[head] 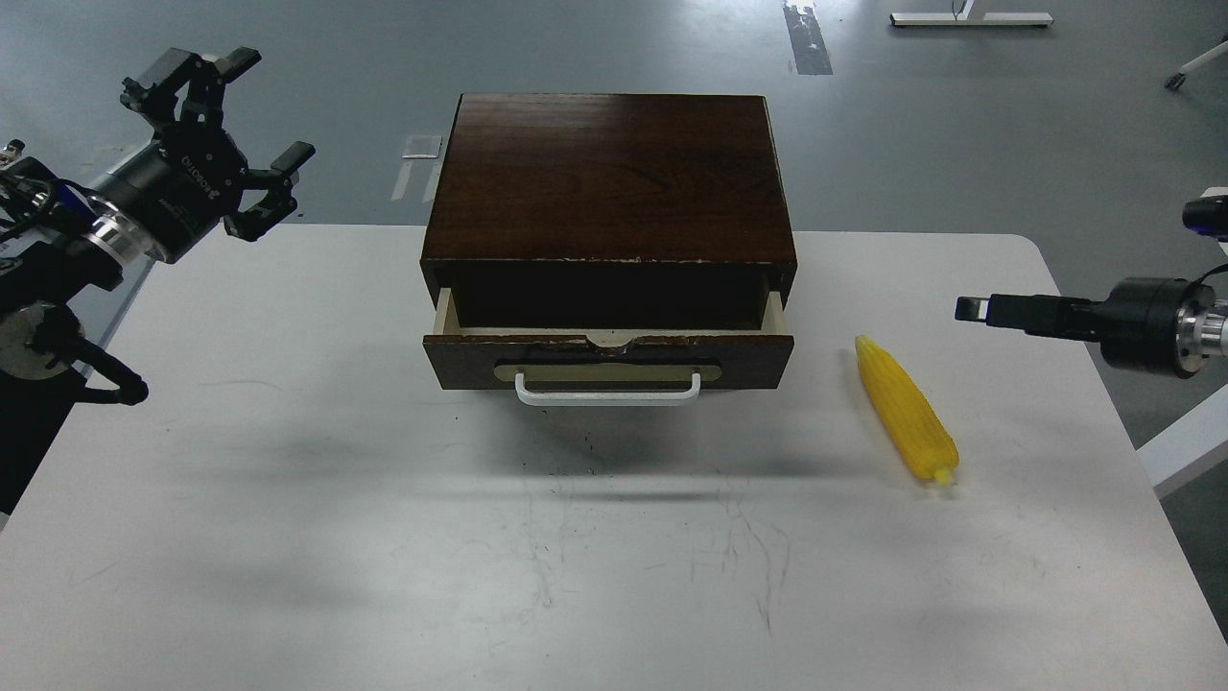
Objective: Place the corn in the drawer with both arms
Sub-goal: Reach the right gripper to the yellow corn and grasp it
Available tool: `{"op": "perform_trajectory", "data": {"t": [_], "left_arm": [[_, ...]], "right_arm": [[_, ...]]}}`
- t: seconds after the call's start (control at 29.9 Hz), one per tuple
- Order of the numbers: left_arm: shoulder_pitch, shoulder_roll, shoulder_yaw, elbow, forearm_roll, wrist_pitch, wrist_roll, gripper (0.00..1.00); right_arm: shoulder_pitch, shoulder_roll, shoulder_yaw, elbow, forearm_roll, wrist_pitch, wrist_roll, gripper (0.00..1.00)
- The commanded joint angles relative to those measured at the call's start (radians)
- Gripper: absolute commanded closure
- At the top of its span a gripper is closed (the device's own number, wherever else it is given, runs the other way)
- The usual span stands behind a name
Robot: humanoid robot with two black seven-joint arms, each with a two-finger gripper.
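The corn (907,411) lies lengthwise toward me, below-left of the nearer right claw (971,309), whose opening I cannot tell; left claw (223,130) spread, empty.

— What am I looking through?

— My one feed, the head camera. It sits above the near edge of the surface (288,576), facing forward and down toward twelve o'clock.

— How close?

— Near enough that the surface fills most of the frame, with floor (959,125) beyond. My arms enter at nine and three o'clock. No second view shares anything.
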Motion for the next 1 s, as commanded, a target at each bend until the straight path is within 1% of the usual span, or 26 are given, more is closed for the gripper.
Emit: {"op": "perform_trajectory", "data": {"t": [0.0,0.2,0.53,0.67,0.9,0.97], "left_arm": [[0.0,-0.003,0.001,-0.007,-0.003,0.0,-0.001,0.02],[0.0,-0.004,0.001,-0.007,-0.003,0.0,-0.001,0.02],[0.0,-0.004,0.001,-0.007,-0.001,0.0,-0.003,0.02],[0.002,-0.004,0.001,-0.007,-0.001,0.0,-0.003,0.02],[0.002,-0.003,-0.001,-0.007,-0.001,0.0,-0.003,0.02],[0.002,-0.003,-0.001,-0.007,-0.001,0.0,-0.003,0.02]], "right_arm": [[0.027,0.057,-0.103,-0.043,-0.012,0.0,0.0,0.0],[0.033,0.117,-0.155,-0.087,-0.069,0.0,0.0,0.0],[0.033,0.143,-0.189,-0.115,-0.09,0.0,0.0,0.0],[0.033,0.175,-0.218,-0.142,-0.09,0.0,0.0,0.0],[0.034,0.217,-0.226,-0.159,-0.09,0.0,0.0,0.07],[0.033,0.218,-0.227,-0.173,-0.09,0.0,0.0,0.11]]}}
